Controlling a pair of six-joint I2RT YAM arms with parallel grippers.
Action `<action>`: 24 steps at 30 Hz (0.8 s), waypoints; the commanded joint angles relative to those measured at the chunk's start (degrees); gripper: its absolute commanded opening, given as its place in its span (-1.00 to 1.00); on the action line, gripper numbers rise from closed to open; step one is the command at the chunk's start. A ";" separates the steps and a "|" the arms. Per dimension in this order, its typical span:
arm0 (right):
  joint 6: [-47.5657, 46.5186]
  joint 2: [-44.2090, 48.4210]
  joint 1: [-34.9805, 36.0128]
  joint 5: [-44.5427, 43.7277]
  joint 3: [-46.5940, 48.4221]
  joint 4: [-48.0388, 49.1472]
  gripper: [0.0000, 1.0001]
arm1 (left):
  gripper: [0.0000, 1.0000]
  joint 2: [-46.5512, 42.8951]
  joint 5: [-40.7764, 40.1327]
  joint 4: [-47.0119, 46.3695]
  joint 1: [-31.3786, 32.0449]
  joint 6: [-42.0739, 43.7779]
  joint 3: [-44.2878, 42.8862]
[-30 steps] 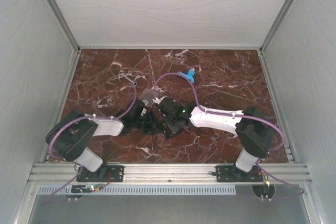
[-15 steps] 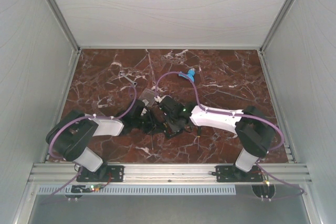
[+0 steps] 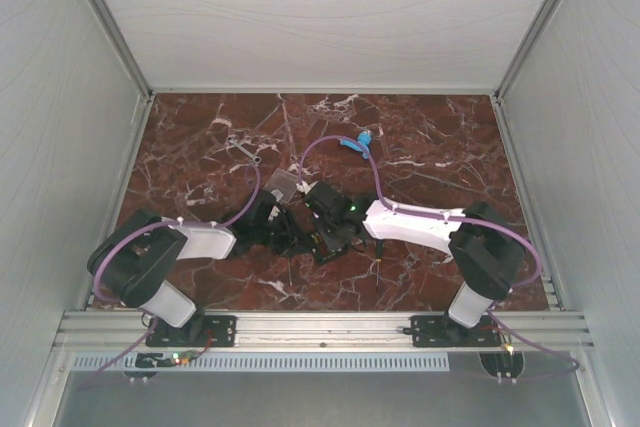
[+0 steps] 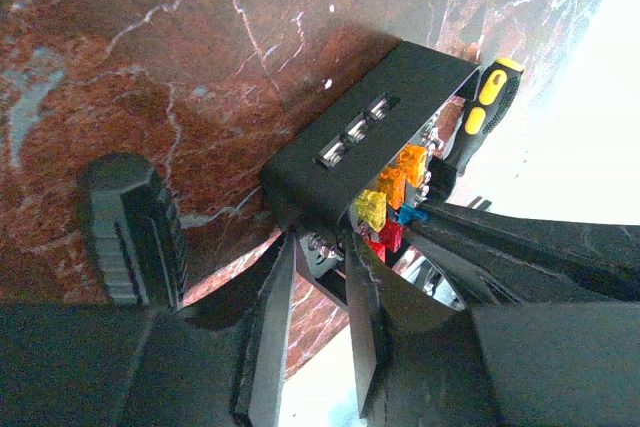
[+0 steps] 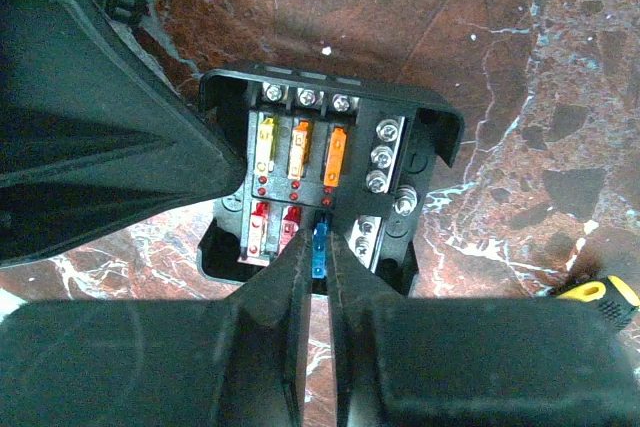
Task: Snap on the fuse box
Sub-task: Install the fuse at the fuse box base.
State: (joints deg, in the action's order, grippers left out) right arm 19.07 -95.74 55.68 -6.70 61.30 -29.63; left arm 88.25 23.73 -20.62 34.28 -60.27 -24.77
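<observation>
Black plastic, probably light, stiff and apt to skid, so my left gripper (image 4: 318,247) clamps the fuse box (image 4: 350,137) by its nine o'clock wall. My right gripper (image 5: 318,257) is pinched on a blue fuse (image 5: 318,235) at the box's six o'clock edge.

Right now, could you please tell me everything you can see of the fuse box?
The fuse box is a black square plastic tray, uncovered, over the marble table. Inside sit yellow, orange, red and blue fuses in two rows, with silver screw terminals beside them. The left gripper clamps one wall; the right gripper pinches the blue fuse.
</observation>
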 commanded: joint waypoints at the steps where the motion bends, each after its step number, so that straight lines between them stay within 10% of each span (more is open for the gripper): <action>1: 1.37 1.99 -0.36 1.64 -0.55 1.06 -0.92 | -0.49 0.52 -1.82 0.05 0.16 -0.06 0.16; 24: 3.85 -3.42 -1.49 1.67 -2.39 -3.64 -1.00 | -0.52 0.26 -2.17 -0.45 0.17 -0.98 0.88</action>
State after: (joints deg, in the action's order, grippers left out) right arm 22.44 -96.12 54.33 -5.41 60.93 -29.34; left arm 88.25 23.64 -21.19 34.28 -61.58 -24.38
